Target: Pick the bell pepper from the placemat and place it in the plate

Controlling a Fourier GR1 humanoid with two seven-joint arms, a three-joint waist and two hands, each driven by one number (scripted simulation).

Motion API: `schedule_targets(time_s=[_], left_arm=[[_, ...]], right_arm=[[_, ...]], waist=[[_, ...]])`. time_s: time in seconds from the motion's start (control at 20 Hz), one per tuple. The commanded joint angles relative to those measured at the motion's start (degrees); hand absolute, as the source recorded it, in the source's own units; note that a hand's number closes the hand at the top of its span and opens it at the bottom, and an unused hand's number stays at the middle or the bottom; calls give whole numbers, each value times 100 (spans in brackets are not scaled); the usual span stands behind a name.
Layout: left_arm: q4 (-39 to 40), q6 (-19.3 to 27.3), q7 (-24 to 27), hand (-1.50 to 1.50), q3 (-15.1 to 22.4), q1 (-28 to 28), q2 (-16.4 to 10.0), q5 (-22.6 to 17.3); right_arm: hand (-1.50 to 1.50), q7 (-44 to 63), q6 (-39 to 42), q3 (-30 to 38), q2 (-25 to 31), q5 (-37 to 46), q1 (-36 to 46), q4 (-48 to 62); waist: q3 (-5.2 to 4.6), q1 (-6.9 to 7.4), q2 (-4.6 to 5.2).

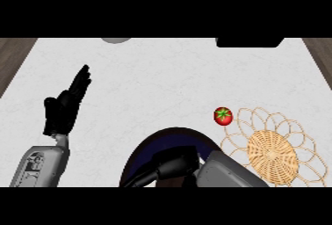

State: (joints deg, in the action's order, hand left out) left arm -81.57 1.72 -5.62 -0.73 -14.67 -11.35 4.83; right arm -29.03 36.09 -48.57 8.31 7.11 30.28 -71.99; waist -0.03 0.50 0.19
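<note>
Landmark for this entry: the plate (148, 145), dark blue, round, smooth, cut off by the near edge of my view.

- Bell pepper (223, 116): red, glossy, rounded, with a green stem on top. It sits right of the plate's far rim, apart from it, on the white table (162, 79). It is at the looped outer edge of the placemat (276, 151); I cannot tell whether it touches a loop.
- Placemat: right of the plate, just beside its rim. It has a tightly woven straw-coloured centre and an open lace of thin loops around it. Its near part runs out of view.
- Right hand (174, 161): black, hanging over the plate's near half, with the grey forearm (227, 173) coming in from the plate's right. It is black against the dark plate, so I cannot tell whether it is spread or closed. It holds nothing I can see.
- Left hand (63, 112): well left of the plate, resting. Its fingers are straight and pressed together, pointing away from me, and they touch nothing.

Room to move: beyond the plate the pale marbled table lies wide and bare. At its far edge, well apart from the plate, are a grey rounded thing (115, 40) and a black block (250, 42), both partly out of view. Brown wood strips (13, 52) mark the table's side edges, far from the plate on both sides. The gap between pepper and plate rim is open.
</note>
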Motion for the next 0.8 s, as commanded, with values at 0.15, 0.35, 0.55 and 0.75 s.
schedule_targets(time_s=[0.15,0.35,0.55,0.75], left_arm=[[-202,-56,-78,0,137,67,109,12],[53,-127,-22,0,112,-162,80,25],[52,2,-116,0,136,-300,165,115],[13,-29,-72,0,224,-327,256,104]], right_arm=[[-150,279,901,1597,-240,-1252,1162,1829],[-150,96,1435,2118,32,-1553,2038,2904],[-150,-412,1565,2045,64,-1287,2447,3669],[-150,-601,1532,2061,181,-1264,2768,4004]], waist=[[5,162,28],[6,209,83],[11,266,107],[16,408,172]])
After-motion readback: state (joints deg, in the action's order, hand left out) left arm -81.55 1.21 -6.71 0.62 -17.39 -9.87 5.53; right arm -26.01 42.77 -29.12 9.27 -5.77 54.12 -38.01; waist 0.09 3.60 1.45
